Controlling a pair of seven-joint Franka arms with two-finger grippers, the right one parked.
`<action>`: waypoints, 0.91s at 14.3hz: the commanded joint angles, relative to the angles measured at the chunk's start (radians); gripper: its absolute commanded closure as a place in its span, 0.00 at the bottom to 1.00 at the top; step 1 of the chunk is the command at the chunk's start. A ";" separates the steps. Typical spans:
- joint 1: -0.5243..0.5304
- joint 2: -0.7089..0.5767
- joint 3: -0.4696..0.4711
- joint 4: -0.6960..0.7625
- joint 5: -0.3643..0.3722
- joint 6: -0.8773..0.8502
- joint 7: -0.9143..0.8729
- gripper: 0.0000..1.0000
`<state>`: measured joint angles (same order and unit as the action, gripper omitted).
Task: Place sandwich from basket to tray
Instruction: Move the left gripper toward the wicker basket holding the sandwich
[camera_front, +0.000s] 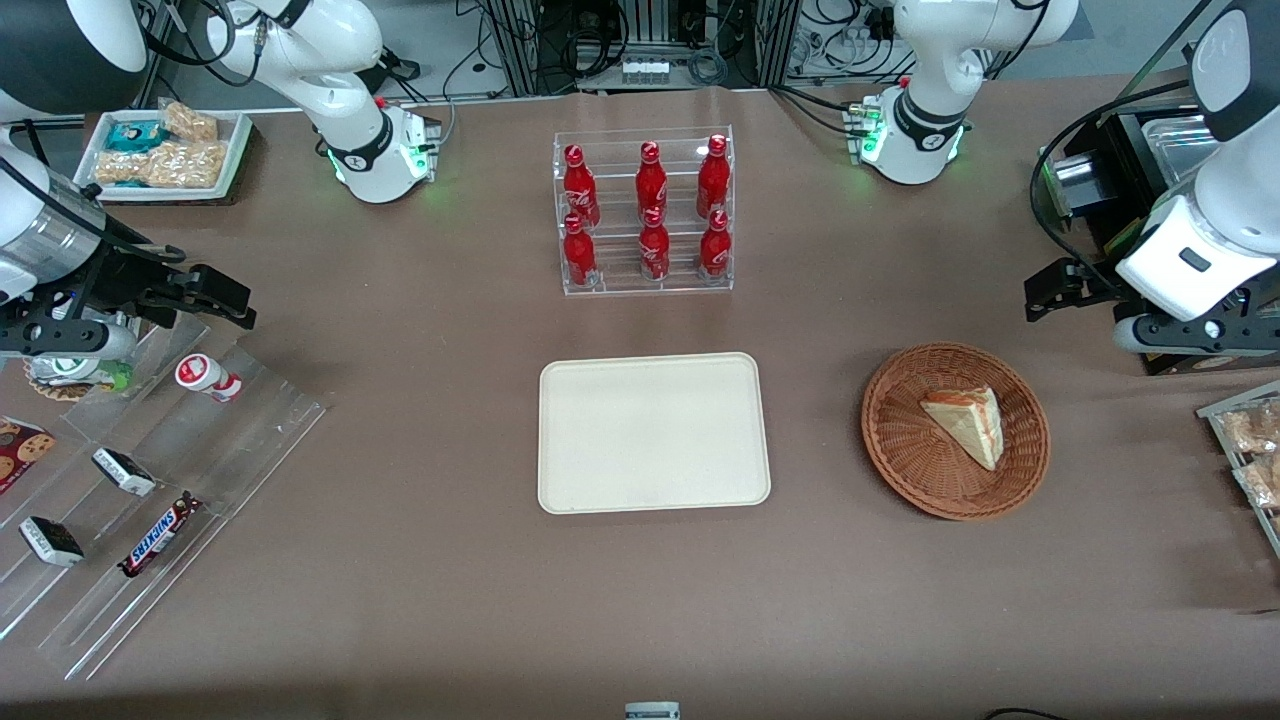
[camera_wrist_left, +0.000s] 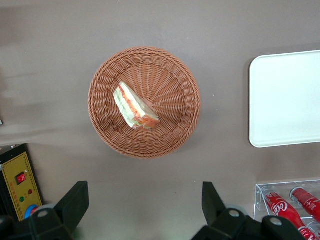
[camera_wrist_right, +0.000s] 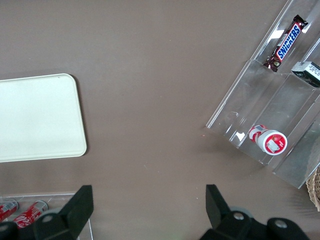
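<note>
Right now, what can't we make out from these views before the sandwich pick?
- Sandwich underside, and how it sits in the basket: hidden by the wedge itself in both the front and left wrist views.
- Gripper, open above the table, farther from the front camera than the basket: wrist view's edge cuts it off.
- Tray: cut off by the left wrist view's edge.

Brown table (camera_front: 420, 600) carries tray (camera_front: 654, 432), basket (camera_front: 955, 431), bottle rack (camera_front: 644, 215), snack racks (camera_front: 150, 470).

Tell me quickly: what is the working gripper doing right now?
Left gripper: open, holding nothing, above the table, farther from the front camera than the basket; the sandwich lies in it.
</note>
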<state>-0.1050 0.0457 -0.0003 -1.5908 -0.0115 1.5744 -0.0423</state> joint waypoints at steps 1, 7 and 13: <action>0.007 0.003 -0.015 0.020 -0.008 -0.024 -0.008 0.00; 0.008 0.000 -0.014 0.020 -0.005 -0.027 -0.008 0.00; 0.016 0.012 -0.009 -0.011 -0.004 -0.048 -0.008 0.00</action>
<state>-0.1025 0.0476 -0.0038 -1.5949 -0.0115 1.5499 -0.0432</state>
